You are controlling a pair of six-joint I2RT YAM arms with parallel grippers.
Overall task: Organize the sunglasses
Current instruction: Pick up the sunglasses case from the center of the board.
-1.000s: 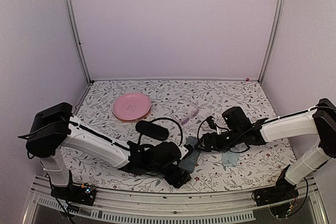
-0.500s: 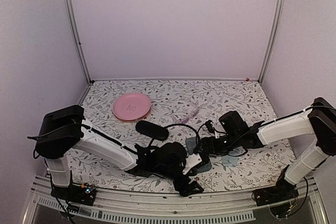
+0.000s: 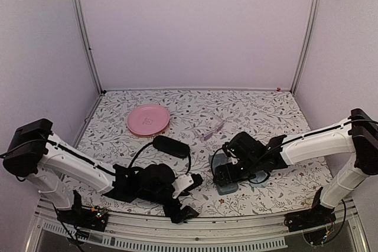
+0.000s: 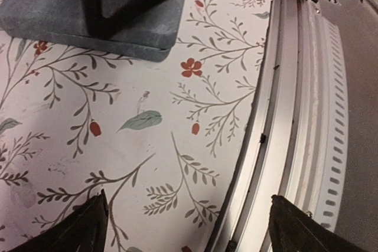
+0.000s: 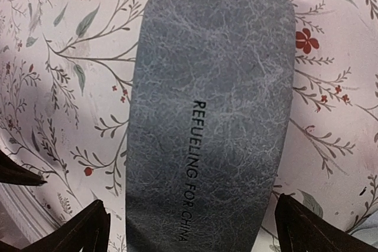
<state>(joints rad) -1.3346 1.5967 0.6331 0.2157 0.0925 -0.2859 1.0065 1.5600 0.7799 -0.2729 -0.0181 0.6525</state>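
Note:
A pale pinkish pair of sunglasses lies folded on the floral table, behind both arms and touched by neither. My right gripper hangs open over the closed grey-blue case, its fingertips spread past the case's long sides. The same case lies flat beneath that gripper. My left gripper is open and empty near the table's front edge, left of the case.
A black oval case lies just behind the left arm. A pink plate sits at the back left. A light blue cloth lies right of the grey-blue case. The metal front rail runs beside the left gripper.
The left arm has pulled back leftward and toward the front edge, away from the grey-blue case. The right gripper has come down over the case and opened a little wider.

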